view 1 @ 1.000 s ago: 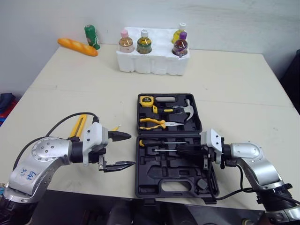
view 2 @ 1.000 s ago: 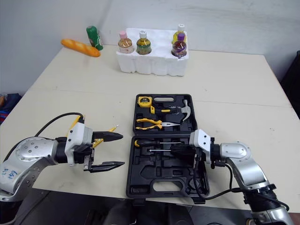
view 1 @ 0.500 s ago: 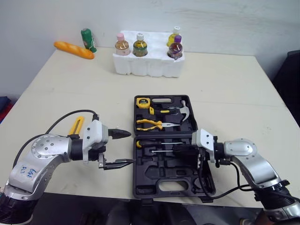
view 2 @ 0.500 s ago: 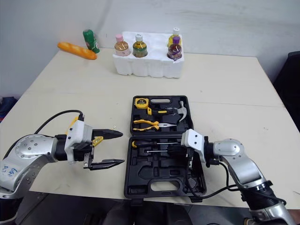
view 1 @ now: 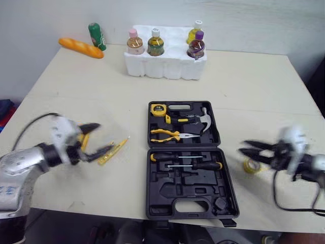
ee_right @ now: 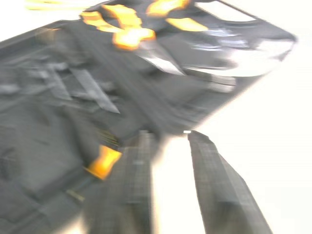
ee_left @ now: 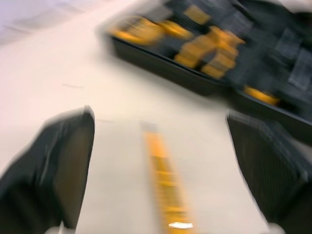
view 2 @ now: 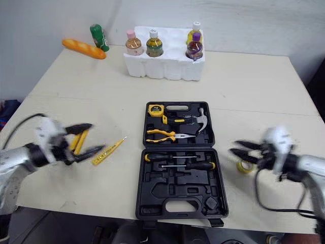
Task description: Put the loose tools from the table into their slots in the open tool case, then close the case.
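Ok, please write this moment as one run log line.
tool case: open | left gripper: open, near slim yellow tool | right gripper: open, near yellow tape roll

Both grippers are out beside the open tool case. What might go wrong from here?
The open left gripper hangs right by the slim yellow tool and the yellow-handled tool, which lie close together; it may catch both or knock one aside. The yellow tape roll lies flat beside the open right gripper; the fingers may shove it away rather than pinch it.
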Robot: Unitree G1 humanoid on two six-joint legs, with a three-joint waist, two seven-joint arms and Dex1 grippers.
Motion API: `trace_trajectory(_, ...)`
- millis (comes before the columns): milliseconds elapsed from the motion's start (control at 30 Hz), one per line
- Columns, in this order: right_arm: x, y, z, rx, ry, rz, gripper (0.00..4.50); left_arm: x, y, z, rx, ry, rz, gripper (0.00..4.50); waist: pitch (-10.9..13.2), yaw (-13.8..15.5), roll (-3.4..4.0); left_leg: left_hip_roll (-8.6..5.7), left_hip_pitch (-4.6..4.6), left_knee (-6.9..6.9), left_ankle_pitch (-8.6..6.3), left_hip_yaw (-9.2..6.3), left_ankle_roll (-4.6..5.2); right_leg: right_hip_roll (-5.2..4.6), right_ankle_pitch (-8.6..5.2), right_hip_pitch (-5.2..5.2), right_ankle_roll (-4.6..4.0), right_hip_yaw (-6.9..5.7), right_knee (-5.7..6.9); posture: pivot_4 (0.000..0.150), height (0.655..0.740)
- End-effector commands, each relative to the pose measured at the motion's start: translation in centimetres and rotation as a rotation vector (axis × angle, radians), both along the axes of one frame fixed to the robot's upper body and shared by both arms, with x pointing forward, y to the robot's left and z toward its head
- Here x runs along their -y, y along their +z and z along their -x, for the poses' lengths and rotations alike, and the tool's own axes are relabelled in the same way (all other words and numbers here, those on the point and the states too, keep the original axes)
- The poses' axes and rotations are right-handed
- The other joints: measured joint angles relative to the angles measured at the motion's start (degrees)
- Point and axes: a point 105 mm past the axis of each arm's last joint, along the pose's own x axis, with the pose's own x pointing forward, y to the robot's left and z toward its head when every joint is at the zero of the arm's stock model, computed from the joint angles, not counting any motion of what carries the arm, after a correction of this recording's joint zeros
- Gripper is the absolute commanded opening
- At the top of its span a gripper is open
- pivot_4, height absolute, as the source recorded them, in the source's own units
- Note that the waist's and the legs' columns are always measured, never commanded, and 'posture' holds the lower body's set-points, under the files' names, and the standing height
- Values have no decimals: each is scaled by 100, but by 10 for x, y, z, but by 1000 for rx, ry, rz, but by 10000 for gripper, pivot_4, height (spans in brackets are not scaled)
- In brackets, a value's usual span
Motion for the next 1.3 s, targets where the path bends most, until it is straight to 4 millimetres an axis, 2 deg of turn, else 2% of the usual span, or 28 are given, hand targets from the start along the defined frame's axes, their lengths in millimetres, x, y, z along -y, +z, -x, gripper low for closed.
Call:
trace_trajectory(33,61,15,19,127,-210,128,33162,-55,11,6,82,212,0,45000,6,-1,-13,0,3,-3,-1,5,1,0,0,0,0,3,-6,1500,7400)
trace_trajectory(100,81,8,29,124,-268,140,43231,-74,16,7,110,289,-17,45000,5,-3,-36,4,9,-12,-4,7,-3,2,0,4,-1,4,-10,1500,7400)
trace_trajectory(133,97,7,35,144,-338,140,44186,-89,18,8,122,353,-37,45000,5,-5,-39,4,10,-15,-5,7,-5,2,0,6,-1,3,-10,1500,7400)
trace_trajectory(267,167,3,66,245,-679,181,44186,-154,27,22,192,678,-82,45000,8,-15,-36,-3,19,-13,-8,20,1,-8,6,12,9,9,-8,1500,7400)
trace_trajectory(333,191,1,82,269,-822,202,44186,-179,24,35,190,807,-94,45000,8,-55,-33,-2,27,-17,-10,31,2,-9,5,11,9,18,-9,1500,7400)
trace_trajectory(433,213,-5,102,266,-963,194,44186,-205,18,54,179,956,-78,45000,8,-127,-28,0,31,-22,-10,39,0,-9,4,10,8,23,-9,1500,7400)
trace_trajectory(567,232,-13,128,251,-1107,197,44186,-220,7,73,155,1056,-47,45000,8,-235,-31,3,38,-21,-7,47,-5,-8,4,9,9,31,7,1500,7400)
trace_trajectory(667,240,-16,140,263,-1186,172,44186,-220,0,78,129,1059,-55,45000,10,-276,-36,2,61,-21,-5,59,-7,-8,4,19,10,44,23,1500,7400)
trace_trajectory(767,241,-18,141,261,-1194,156,44186,-215,-1,75,129,1035,-43,45000,11,-288,-38,1,120,-36,-4,84,-9,-7,5,51,12,69,33,1500,7400)
trace_trajectory(933,238,-17,130,288,-1176,86,44186,-202,-1,64,131,954,-55,45000,11,-299,-42,0,130,-36,-8,97,-19,-7,16,45,16,85,60,1500,7400)
trace_trajectory(967,235,-15,122,293,-1151,53,44186,-199,0,62,133,939,-66,45000,11,-301,-42,0,132,-36,-8,100,-18,-7,17,44,17,88,62,1500,7400)
trace_trajectory(1033,220,-12,92,296,-1019,-58,44186,-189,5,54,138,878,-75,45000,12,-320,-45,0,132,-36,-7,101,-18,-7,20,41,16,90,65,1500,7400)
trace_trajectory(1100,190,-1,57,329,-801,-201,44186,-171,11,45,138,794,-57,45000,12,-356,-47,1,131,-36,-5,102,-17,-5,26,40,17,92,67,1500,7400)
trace_trajectory(1200,162,10,36,347,-613,-296,44186,-147,16,37,120,685,-22,45000,12,-339,-45,2,125,-36,-4,100,-17,-4,29,38,20,92,68,1500,7400)
trace_trajectory(1300,127,13,17,306,-434,-299,44186,-100,18,28,73,454,4,45000,12,-269,-40,4,116,-41,13,100,-16,-1,22,28,20,92,61,1500,7400)
